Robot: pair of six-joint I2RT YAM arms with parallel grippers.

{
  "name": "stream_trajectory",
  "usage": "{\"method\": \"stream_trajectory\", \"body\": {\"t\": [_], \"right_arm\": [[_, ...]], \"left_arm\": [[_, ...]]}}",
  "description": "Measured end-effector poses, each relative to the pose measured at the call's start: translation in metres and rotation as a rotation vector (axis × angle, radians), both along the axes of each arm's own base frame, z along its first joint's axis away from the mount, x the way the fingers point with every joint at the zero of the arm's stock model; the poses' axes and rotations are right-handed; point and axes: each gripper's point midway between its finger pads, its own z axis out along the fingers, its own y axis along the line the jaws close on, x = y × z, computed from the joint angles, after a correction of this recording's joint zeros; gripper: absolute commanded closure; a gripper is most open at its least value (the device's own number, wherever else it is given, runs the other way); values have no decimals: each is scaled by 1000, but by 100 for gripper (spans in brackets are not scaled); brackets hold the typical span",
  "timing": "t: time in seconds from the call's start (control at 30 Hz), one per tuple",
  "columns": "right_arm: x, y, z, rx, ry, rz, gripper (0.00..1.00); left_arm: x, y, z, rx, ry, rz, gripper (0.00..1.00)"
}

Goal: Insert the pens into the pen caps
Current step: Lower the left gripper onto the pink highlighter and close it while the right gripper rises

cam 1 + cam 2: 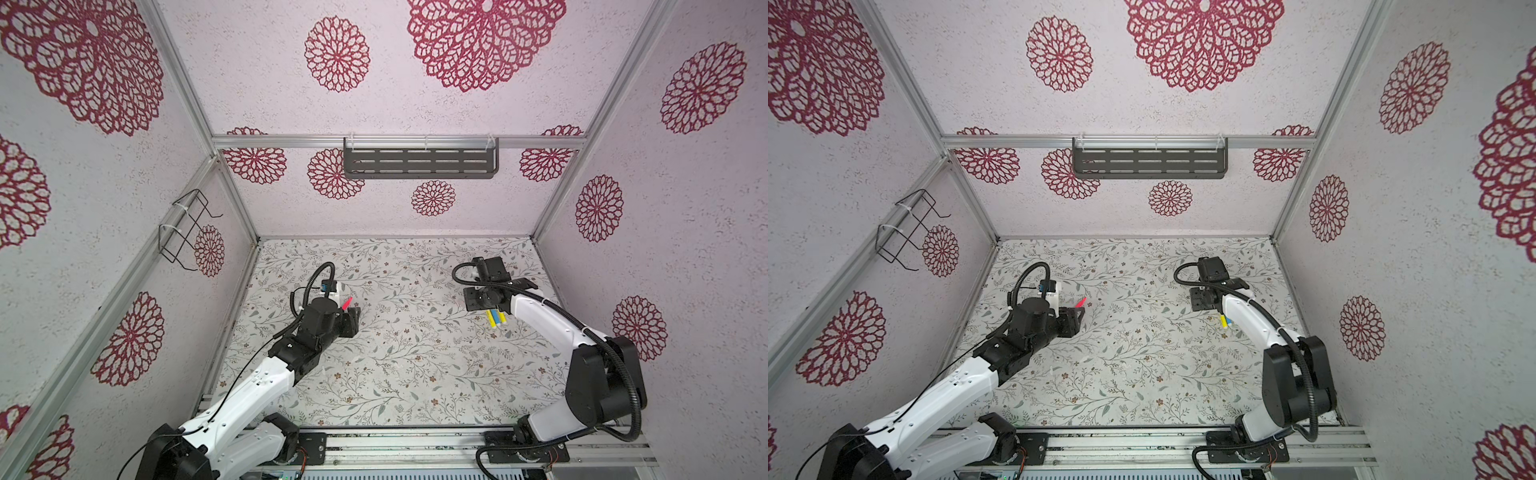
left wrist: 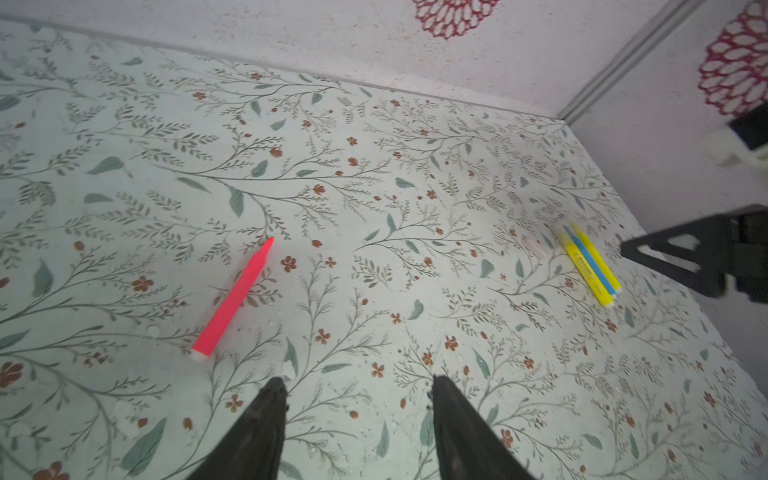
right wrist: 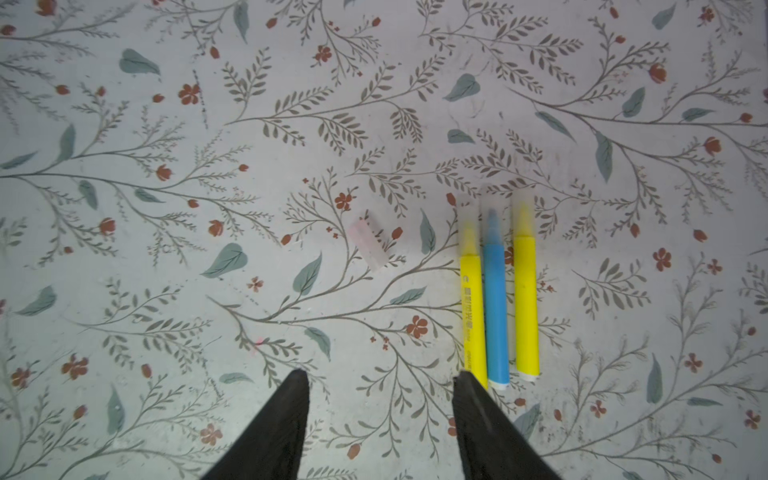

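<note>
The left gripper (image 2: pixel 358 381) stood open and empty near the red pen (image 2: pixel 232 297); the right gripper (image 3: pixel 381 374), likewise open, hung beside three pens (image 3: pixel 496 307) and a cap (image 3: pixel 371 245).

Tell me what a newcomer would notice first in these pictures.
The pink pen lies alone on the floral mat, near the open left gripper. A blue pen lies between two yellow pens beside the open right gripper. Big crimson flowers cover the walls.
</note>
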Motion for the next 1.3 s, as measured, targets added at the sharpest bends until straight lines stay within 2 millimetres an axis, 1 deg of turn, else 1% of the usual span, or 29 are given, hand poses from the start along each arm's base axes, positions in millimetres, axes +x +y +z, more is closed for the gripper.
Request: {"method": "stream_trajectory", "body": {"t": [0.07, 0.13, 0.2, 0.3, 0.43, 0.53, 0.7, 0.93, 1.17, 1.3], "right_arm": [[-3, 5, 6, 36, -12, 12, 41], [-6, 9, 13, 71, -34, 22, 41], [-9, 12, 18, 99, -56, 28, 41], [-15, 14, 24, 131, -78, 36, 41], [-19, 18, 26, 165, -89, 45, 41], [-23, 19, 23, 179, -84, 48, 41], [-28, 23, 21, 211, -83, 62, 41], [-27, 31, 27, 255, -95, 81, 41], [-30, 33, 38, 276, -120, 95, 41], [-31, 34, 41, 287, -127, 95, 41]], "left_arm": [[7, 13, -11, 0, 38, 44, 41], [13, 26, -28, 13, 94, 84, 42], [19, 34, -41, 17, 147, 105, 42], [30, 41, -59, 16, 216, 124, 43], [38, 48, -76, 17, 268, 141, 43], [44, 50, -83, 29, 295, 147, 45], [56, 46, -91, 40, 329, 136, 46], [61, 48, -110, 94, 388, 133, 46], [66, 47, -121, 115, 419, 127, 48], [65, 47, -130, 125, 442, 124, 50]]}}
